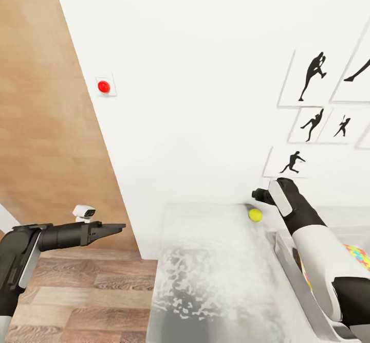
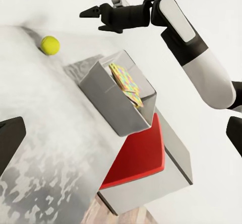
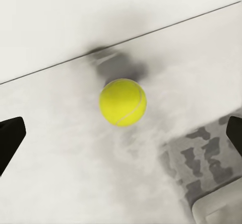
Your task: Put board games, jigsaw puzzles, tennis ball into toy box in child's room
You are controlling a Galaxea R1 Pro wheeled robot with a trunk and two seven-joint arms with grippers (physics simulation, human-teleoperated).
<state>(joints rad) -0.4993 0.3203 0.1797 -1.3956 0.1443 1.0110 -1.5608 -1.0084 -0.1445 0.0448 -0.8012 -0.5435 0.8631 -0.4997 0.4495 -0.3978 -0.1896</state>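
Right wrist view puts the ball dead ahead between the right fingers, which stand wide apart, empty. It rests on the counter by the wall, just beyond the box. Left fingers, apart, hang well off. A puzzle half hides inside the box.

My head camera looks forward and down over both my arms at the table and the white wall behind it. My left wrist camera views the same tabletop from off to the side, farther back. My right wrist camera hangs close above the tennis ball, which shows in all three.
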